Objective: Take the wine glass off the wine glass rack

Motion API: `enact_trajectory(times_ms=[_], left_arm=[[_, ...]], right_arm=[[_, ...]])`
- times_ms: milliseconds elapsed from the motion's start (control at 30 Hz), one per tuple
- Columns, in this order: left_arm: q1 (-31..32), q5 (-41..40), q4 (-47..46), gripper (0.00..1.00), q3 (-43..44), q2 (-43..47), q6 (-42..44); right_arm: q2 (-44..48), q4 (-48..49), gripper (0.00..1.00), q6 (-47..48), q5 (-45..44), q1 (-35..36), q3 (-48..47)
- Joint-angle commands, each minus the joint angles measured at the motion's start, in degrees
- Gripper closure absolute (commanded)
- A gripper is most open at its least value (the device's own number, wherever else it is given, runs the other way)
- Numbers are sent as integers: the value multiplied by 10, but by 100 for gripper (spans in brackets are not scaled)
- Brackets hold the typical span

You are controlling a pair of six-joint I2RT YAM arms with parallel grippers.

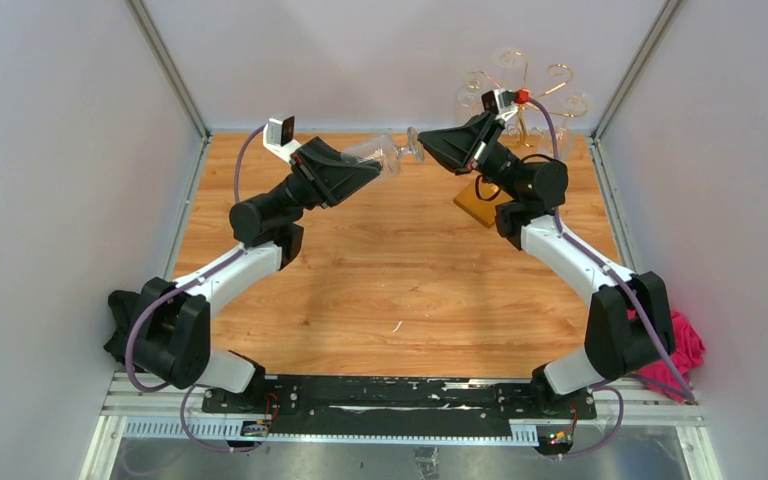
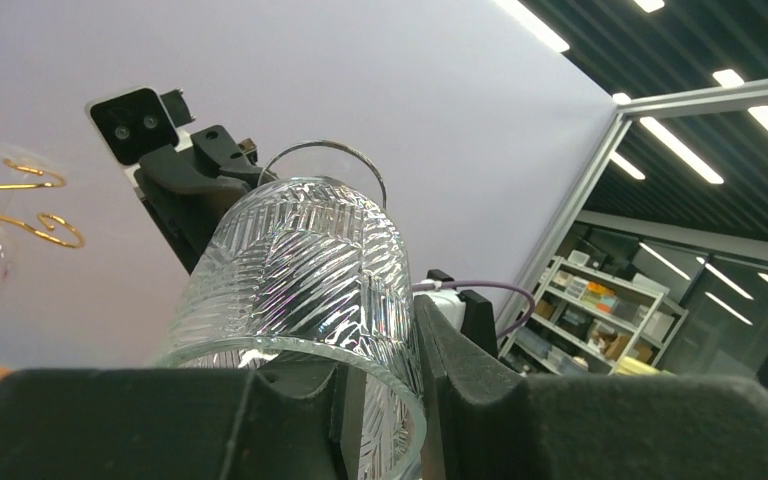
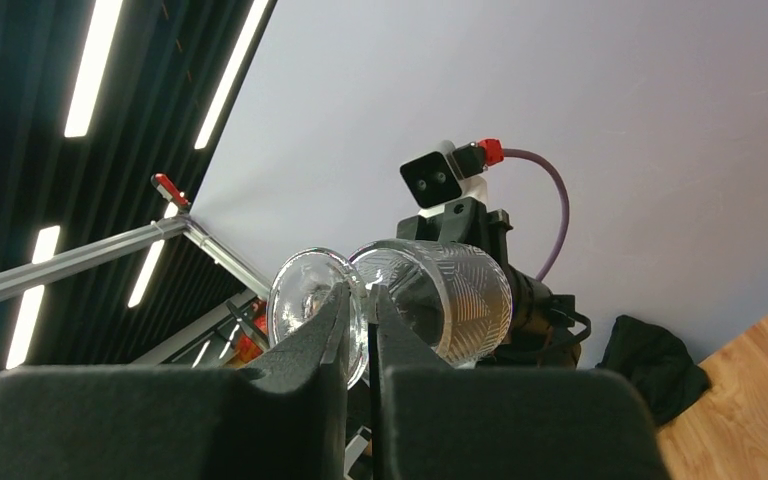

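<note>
A clear wine glass (image 1: 384,153) lies sideways in mid-air at twelve o'clock. The right gripper (image 1: 426,146) is clamped on its foot. The left gripper (image 1: 370,170) flanks the bowl, but its grip is unclear. At one o'clock, the wine glass rack (image 1: 525,85) is partly hidden behind the right arm.

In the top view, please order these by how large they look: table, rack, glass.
1. Table, largest by far.
2. Rack.
3. Glass, smallest; it is partly hidden, yet clearly smaller than the rack.

Pink cloth (image 1: 684,346), black cloth (image 3: 650,360), wooden table (image 1: 390,275)
</note>
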State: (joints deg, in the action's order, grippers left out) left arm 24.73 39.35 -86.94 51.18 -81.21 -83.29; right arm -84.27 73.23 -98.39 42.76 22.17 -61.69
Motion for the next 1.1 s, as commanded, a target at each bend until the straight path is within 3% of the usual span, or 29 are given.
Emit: enact_trajectory(times_ms=[0, 133, 300, 333, 400, 533, 700, 800, 933, 1067], left_arm=[[8, -6, -36, 94, 3, 12, 1], [8, -6, -36, 100, -3, 19, 3], [7, -22, -36, 100, -19, 31, 7], [5, -32, -36, 100, -23, 39, 10], [-4, -48, -35, 100, -32, 55, 6], [-30, -56, 15, 100, -33, 95, 12], [-33, -55, 254, 100, -17, 182, 158], [-33, -97, 532, 100, 53, 235, 308], [-33, -228, 884, 100, 180, 245, 494], [-33, -347, 1070, 100, 296, 205, 582]], right_arm=[[7, 9, 100, 13, 28, 24, 14], [8, 10, 100, 12, 30, 25, 14], [13, 0, 97, 20, 36, 25, 8], [15, -3, 90, 23, 37, 25, 6], [22, -11, 65, 28, 38, 25, 4], [43, -49, 33, 54, 41, 24, 0], [77, -120, 19, 107, 39, 24, 5], [106, -191, 19, 168, 47, 24, 0], [153, -396, 19, 295, 53, 24, -40], [190, -642, 19, 452, 24, 24, -112]])
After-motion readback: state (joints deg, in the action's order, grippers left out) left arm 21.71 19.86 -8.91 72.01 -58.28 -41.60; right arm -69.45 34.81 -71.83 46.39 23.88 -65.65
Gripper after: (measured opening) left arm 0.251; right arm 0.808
